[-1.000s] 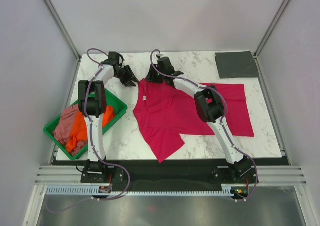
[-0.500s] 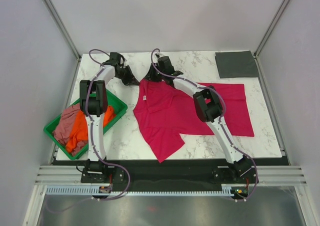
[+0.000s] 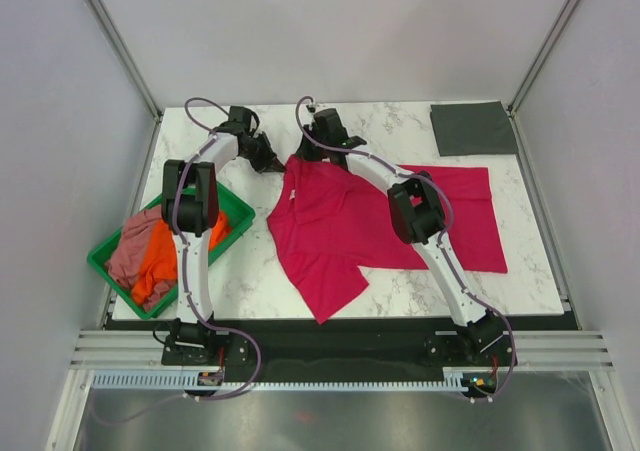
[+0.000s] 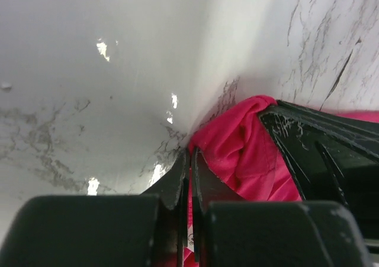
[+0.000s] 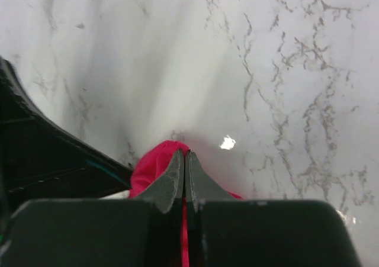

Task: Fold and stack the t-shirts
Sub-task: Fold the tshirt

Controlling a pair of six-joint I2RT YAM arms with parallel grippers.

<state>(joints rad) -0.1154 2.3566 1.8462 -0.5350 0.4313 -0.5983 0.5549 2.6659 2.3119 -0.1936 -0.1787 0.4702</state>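
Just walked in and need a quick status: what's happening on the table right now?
Both arms are on the red t-shirt, which lies spread out on the marble table. The left gripper and right gripper are each pinched shut on its far edge, close together, with cloth bunched at the tips. A dark grey shirt lies folded flat at the far right corner. An orange shirt and a pink shirt sit crumpled in the green tray on the left.
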